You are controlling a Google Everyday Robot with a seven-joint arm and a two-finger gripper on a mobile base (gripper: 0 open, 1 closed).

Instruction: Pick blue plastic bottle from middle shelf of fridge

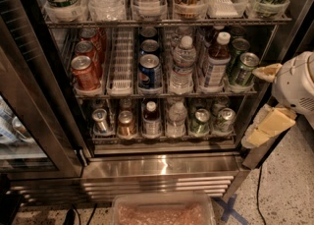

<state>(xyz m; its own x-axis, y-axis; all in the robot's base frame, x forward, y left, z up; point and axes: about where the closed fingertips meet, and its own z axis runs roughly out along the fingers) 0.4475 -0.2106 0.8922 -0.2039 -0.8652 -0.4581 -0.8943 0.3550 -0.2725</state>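
blue-labelled clear plastic bottle of dark drink (214, 64) stands on wire middle shelf (162, 95), between clear water bottle (182, 64) and green cans (244, 69). white gripper (265, 101), spread, hangs right; entry may topple cans.

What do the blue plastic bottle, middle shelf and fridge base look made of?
Blue plastic bottle: clear, glossy plastic, dark drink showing through, white cap. Middle shelf: thin metal wire, with white trays, probably plastic. Fridge base: shiny ribbed steel, by its reflections. Gripper, open, at the right beside the shelf.
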